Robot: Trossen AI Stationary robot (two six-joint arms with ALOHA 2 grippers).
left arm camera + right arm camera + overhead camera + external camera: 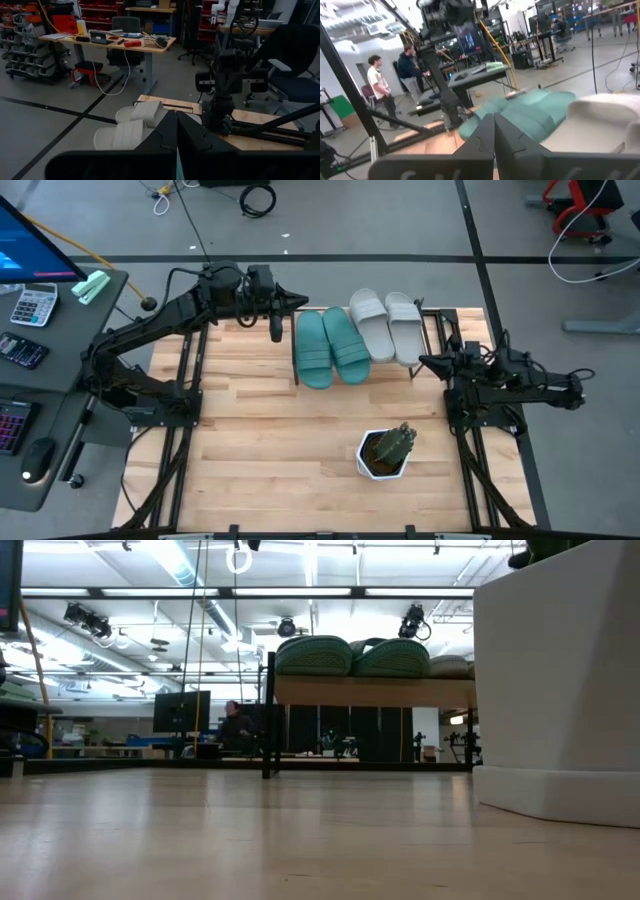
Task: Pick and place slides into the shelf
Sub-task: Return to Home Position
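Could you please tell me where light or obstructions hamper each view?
Low view: ceiling lights backlight the shelf, and the white planter blocks the right. High view: evenly lit. Wrist views: the left gripper and right gripper, both shut, hide the foreground.

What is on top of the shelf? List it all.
Four slides side by side: the teal-green pair and the grey pair. From above they hide most of the shelf plank; in the low view the white pot covers part of the grey pair.

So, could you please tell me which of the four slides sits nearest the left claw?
The teal-green slide at the row's left end, just beside the left claw; its teal partner and the grey pair lie farther right.
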